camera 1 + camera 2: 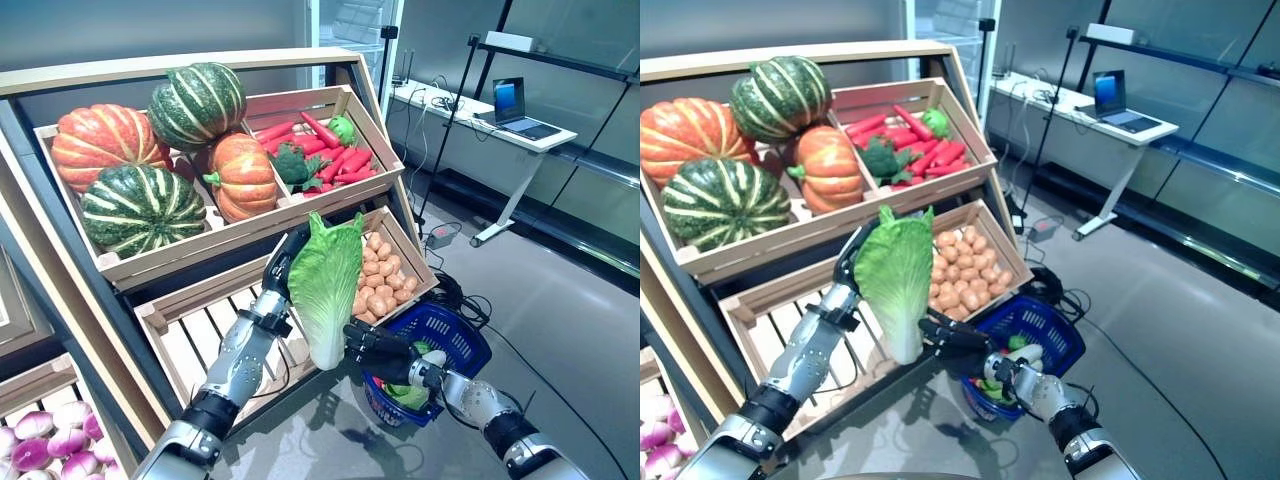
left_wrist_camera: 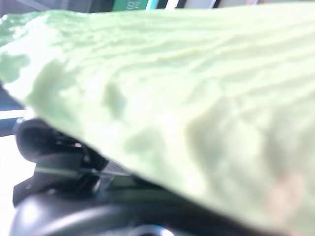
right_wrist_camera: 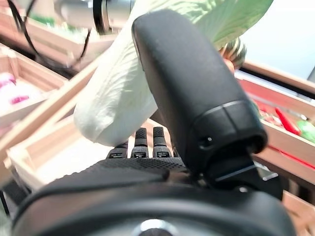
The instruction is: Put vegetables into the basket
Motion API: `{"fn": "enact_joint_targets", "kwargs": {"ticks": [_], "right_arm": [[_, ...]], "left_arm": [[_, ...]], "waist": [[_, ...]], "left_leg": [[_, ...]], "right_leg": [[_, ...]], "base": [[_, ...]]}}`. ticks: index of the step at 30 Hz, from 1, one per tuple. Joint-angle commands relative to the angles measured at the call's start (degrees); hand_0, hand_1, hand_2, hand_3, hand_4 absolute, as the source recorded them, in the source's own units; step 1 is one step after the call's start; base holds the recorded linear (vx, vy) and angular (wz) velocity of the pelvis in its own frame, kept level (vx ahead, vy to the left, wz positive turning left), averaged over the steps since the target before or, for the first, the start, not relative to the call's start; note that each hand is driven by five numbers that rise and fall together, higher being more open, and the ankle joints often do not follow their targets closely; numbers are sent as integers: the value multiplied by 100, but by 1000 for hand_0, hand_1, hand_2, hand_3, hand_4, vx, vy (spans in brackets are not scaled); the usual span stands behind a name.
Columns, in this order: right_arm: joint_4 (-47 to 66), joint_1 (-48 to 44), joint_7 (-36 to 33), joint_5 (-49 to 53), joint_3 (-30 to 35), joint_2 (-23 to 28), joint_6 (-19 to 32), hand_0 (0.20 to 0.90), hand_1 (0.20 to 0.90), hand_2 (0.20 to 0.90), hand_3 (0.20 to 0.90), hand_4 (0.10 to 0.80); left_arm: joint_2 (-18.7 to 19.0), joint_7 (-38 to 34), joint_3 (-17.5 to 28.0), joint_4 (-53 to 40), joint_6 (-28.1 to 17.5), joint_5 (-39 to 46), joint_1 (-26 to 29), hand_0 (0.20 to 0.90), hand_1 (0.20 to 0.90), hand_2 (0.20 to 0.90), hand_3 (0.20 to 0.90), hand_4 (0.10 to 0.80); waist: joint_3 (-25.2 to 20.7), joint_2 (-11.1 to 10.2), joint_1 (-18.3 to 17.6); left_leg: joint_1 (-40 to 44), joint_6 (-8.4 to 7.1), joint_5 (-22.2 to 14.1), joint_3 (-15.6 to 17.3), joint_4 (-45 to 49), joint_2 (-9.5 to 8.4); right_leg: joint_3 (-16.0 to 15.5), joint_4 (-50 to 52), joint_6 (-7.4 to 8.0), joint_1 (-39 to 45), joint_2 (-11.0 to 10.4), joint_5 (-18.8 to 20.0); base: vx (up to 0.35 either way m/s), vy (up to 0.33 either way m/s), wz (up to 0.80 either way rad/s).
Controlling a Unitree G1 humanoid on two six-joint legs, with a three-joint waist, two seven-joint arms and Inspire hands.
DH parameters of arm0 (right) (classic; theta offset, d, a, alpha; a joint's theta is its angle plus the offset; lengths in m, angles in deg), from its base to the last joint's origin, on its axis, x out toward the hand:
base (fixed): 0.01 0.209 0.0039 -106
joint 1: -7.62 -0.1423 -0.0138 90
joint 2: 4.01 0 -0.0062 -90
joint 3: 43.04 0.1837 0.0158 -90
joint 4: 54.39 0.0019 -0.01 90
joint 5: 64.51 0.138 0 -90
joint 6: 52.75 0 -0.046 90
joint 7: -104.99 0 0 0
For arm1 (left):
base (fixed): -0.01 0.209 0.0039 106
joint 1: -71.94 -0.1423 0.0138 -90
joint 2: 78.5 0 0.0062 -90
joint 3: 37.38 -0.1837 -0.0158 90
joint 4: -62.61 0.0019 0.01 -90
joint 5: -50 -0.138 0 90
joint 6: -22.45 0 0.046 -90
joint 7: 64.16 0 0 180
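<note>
My left hand (image 1: 283, 266) is shut on a pale green napa cabbage (image 1: 325, 280) and holds it upright in the air in front of the stand's lower crate. The cabbage also shows in the left wrist view (image 2: 197, 98). My right hand (image 1: 385, 355) is open, with its straight fingers reaching under the cabbage's white base (image 3: 118, 108); I cannot tell whether they touch it. The blue basket (image 1: 465, 340) stands on the floor just behind the right hand. It holds a green leafy vegetable (image 1: 410, 395) and something white (image 1: 435, 357).
The slanted wooden stand (image 1: 215, 245) with its crates rises close on my left and ahead. A white desk with a laptop (image 1: 520, 105) stands at the back right. Cables and a power strip (image 1: 440, 237) lie on the grey floor past the basket.
</note>
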Motion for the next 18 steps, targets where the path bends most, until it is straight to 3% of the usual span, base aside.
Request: {"fn": "enact_joint_targets", "kwargs": {"ticks": [1, 11, 18], "right_arm": [[1006, -1079, 1666, 888, 56, -1230, -278, 900, 900, 900, 900, 800], [2007, -1154, 2455, 1928, -167, -1546, 122, 900, 900, 900, 900, 800], [2469, -1208, 2233, 2072, -131, -1718, 191, 900, 900, 900, 900, 800]], "left_arm": [[-1261, 465, -657, -520, -119, 472, 958, 300, 300, 300, 300, 400], [-1423, 488, -733, -181, -246, 664, 850, 300, 300, 300, 300, 400], [-1498, 411, -762, -51, -184, 566, 784, 300, 300, 300, 300, 400]], "waist": [[-144, 135, 22], [-135, 162, 42], [-153, 156, 80]], "left_leg": [[17, 105, -360, -249, 9, -69], [-18, 137, -361, -262, 9, -95], [-34, 167, -367, -285, 9, -113]], "right_leg": [[-121, 147, -266, 126, -79, -121], [-127, 146, -260, 108, -93, -151], [-134, 128, -257, 115, -104, -155]], "base": [[-15, 9, 9], [-4, 2, 1], [0, 0, 0]]}}
